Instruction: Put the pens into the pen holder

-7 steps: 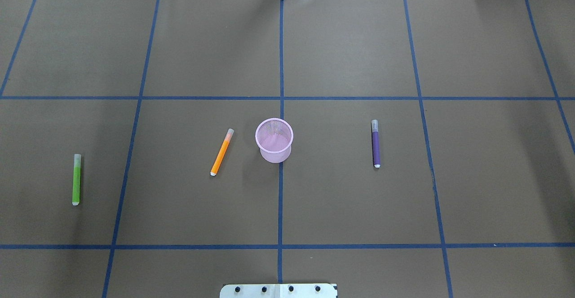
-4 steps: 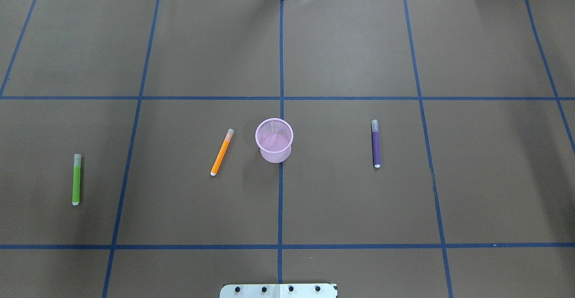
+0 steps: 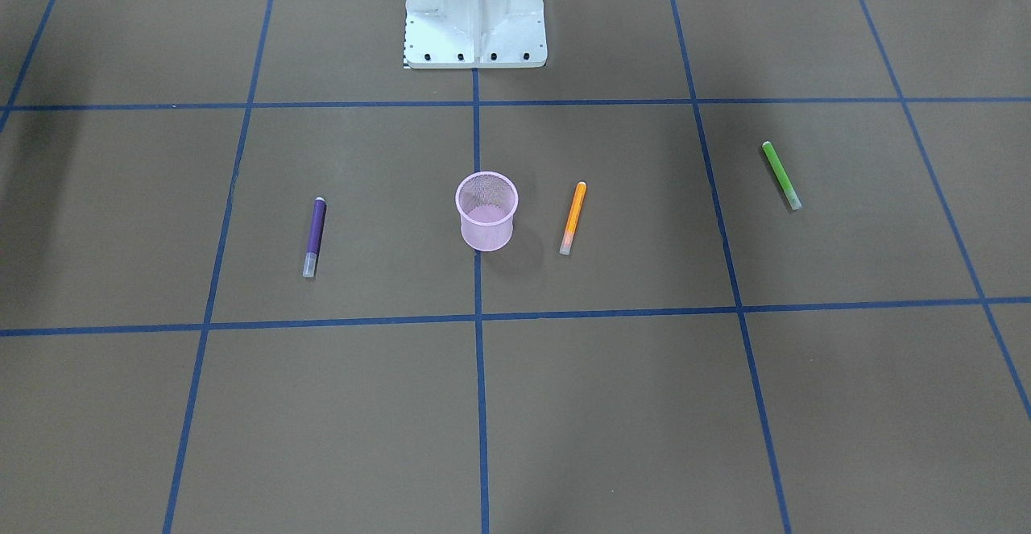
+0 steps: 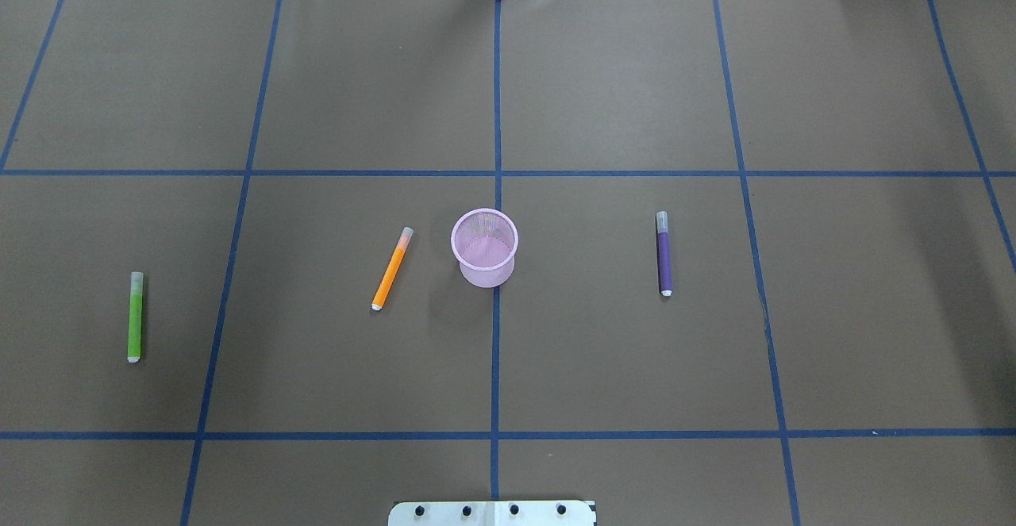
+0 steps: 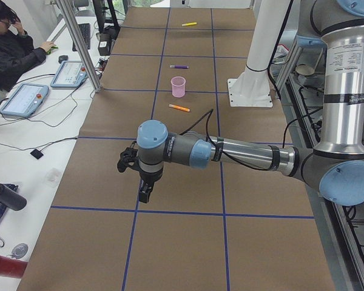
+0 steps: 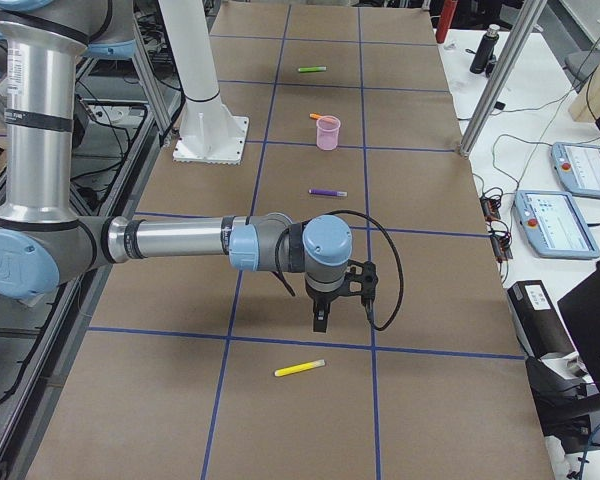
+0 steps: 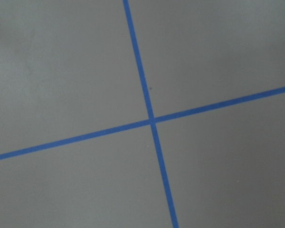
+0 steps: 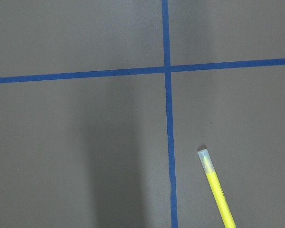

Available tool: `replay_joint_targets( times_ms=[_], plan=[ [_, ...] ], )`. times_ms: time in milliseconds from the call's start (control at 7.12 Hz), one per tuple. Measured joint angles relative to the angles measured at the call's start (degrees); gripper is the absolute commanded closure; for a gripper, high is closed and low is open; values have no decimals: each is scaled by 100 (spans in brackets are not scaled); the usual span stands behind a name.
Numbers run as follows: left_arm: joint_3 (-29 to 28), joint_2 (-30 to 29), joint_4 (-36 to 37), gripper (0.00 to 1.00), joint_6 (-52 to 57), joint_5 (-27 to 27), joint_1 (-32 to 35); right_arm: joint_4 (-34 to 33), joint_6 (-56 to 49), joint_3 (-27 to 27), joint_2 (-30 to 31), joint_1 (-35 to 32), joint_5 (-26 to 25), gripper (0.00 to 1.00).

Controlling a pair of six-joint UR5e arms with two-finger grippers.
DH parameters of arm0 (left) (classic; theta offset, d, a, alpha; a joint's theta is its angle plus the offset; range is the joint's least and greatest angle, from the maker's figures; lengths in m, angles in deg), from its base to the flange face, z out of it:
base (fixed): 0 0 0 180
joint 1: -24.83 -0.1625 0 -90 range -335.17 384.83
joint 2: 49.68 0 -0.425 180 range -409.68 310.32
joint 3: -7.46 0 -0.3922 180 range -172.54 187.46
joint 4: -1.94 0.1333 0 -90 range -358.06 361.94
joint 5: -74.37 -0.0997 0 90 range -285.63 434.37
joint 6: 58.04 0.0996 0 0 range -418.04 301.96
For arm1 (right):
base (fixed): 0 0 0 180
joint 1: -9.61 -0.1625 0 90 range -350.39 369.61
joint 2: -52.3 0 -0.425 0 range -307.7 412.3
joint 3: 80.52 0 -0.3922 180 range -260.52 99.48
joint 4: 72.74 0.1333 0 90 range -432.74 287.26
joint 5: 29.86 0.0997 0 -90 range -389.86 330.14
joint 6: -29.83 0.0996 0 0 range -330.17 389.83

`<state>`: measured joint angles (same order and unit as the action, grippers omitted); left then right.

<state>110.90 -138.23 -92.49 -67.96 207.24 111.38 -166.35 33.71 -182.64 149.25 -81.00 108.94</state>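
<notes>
The pink mesh pen holder stands upright at the table's middle, also seen from the front. The orange pen lies just left of it, and the purple pen lies further right. The green pen lies far left. The yellow pen lies at the table's right end and shows in the right wrist view. My left gripper hangs over the left end of the table. My right gripper hangs just short of the yellow pen. I cannot tell if either is open or shut.
The robot's base plate sits at the near table edge. Blue tape lines grid the brown cover. An operator sits beyond the far edge beside pendants. Frame posts and bottles stand off the table.
</notes>
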Motion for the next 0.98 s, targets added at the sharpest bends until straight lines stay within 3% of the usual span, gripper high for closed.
replay_joint_targets(
  times_ms=[281,421,702,983],
  plan=[
    [510,21,-145,1,-1942,163,-748,0,-6,-22,4,0,0,0],
    [863,108,-281,1,-2839,-83,-1298,2,-8,-38,16,0,-3,0],
    [1238,291,-833,1,-4664,-1207,-2785,-1,12,-44,6,8,-60,0],
    [1096,346,-1516,1,-5960,-2012,-3851,-25,37,-48,-8,26,-150,0]
  ],
)
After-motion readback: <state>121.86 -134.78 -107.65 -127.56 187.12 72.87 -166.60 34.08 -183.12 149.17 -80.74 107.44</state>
